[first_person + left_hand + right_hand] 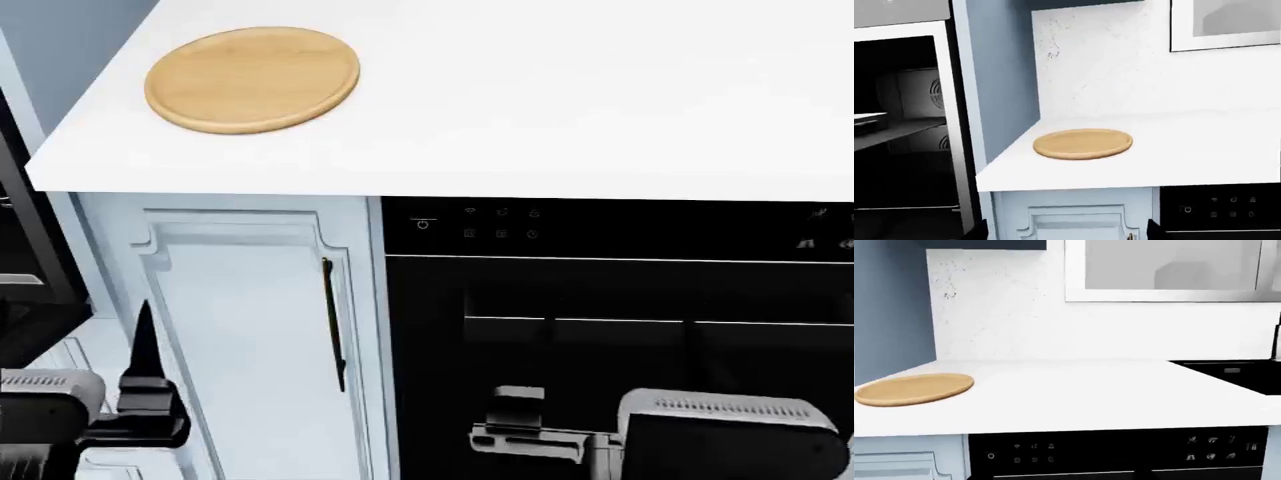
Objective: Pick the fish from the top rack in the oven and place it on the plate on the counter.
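The round tan plate (1083, 143) (251, 78) (914, 388) lies bare on the white counter (1201, 155) (561, 100) near its left end. Left of the counter the oven (901, 125) stands open, with a dull-grey top rack (901, 132) crossing its dark inside and a tray end (869, 120) on it. The fish is out of view. My left gripper (1064, 236) (140, 385) hangs open and empty, low before the white cabinet door. My right gripper (514, 410) hangs low before a black appliance; its jaws do not show clearly.
A black appliance (614, 330) with a lit control strip (1121, 452) sits under the counter, right of the white panelled cabinet door (254, 340). A blue side panel (997, 75) separates oven and counter. A dark sink (1234, 372) lies at the counter's far right.
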Tool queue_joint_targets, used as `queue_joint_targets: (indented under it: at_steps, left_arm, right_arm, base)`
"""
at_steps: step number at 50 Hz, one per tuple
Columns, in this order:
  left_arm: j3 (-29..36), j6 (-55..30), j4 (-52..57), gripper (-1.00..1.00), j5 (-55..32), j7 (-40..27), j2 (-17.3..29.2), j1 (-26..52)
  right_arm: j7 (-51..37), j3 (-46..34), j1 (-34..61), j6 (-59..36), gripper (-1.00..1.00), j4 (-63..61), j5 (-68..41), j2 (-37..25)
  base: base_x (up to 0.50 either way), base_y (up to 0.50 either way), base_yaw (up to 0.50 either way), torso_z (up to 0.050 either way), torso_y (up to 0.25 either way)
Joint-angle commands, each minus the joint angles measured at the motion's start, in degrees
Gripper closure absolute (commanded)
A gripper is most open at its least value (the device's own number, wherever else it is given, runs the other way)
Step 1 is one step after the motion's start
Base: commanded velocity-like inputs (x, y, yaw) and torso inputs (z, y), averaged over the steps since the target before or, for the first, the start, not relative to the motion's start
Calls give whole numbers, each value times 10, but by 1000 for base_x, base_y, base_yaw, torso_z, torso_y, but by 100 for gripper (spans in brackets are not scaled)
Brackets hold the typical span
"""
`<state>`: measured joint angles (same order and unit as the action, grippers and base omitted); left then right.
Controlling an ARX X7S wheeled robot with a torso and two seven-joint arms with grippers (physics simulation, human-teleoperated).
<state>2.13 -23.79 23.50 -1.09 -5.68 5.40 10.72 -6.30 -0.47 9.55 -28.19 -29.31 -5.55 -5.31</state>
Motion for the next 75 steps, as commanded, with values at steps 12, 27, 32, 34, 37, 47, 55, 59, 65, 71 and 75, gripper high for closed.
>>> queue_joint_targets:
  at_steps: [12,27,32,34,37,47,55,59,65,71,75]
  left_arm:
    - [-22,-533,351,-100,-40,-21,16,431]
    - [-35,-553,364,-100,-95,-58,26,458]
    - [-48,-550,364,-100,-134,-84,35,459]
    - [-50,-550,364,-100,-148,-93,39,459]
    - [-54,-548,363,-100,-166,-105,44,459]
    - [-60,-542,360,-100,-204,-136,54,458]
    - [-61,-539,358,-100,-222,-150,58,459]
    - [-65,-542,357,-100,-232,-155,57,460]
    - [-67,-537,354,-100,-240,-162,59,455]
    - [-64,-534,354,-100,-247,-168,65,454]
    - [-67,-542,356,-100,-256,-172,66,458]
  right_arm:
    - [-100,162,456,-574,-100,-306,-255,-13]
    - [-219,201,533,-598,-100,-295,-436,-41]
    - [-229,197,530,-590,-100,-290,-450,-47]
    - [-233,193,528,-585,-100,-290,-452,-50]
    - [-237,198,531,-587,-100,-289,-464,-51]
    - [-263,188,524,-584,-100,-283,-486,-70]
    - [-269,184,516,-570,-100,-282,-502,-75]
    - [-274,173,507,-559,-100,-275,-496,-82]
    - [-281,170,502,-553,-100,-275,-504,-85]
    - [-288,169,499,-548,-100,-274,-512,-85]
    - [-295,170,503,-550,-100,-272,-523,-84]
  base:
    - [0,0,0,0,0]
    - [0,0,0,0,0]
    - [0,0,0,0,0]
    - [0,0,0,0,0]
    - [0,0,0,0,0]
    - [-123,297,0,0,0]
    - [-178,500,0,0,0]
    - [-176,500,0,0,0]
    - [-171,500,0,0,0]
    - [-171,500,0,0,0]
    - [-171,500,0,0,0]
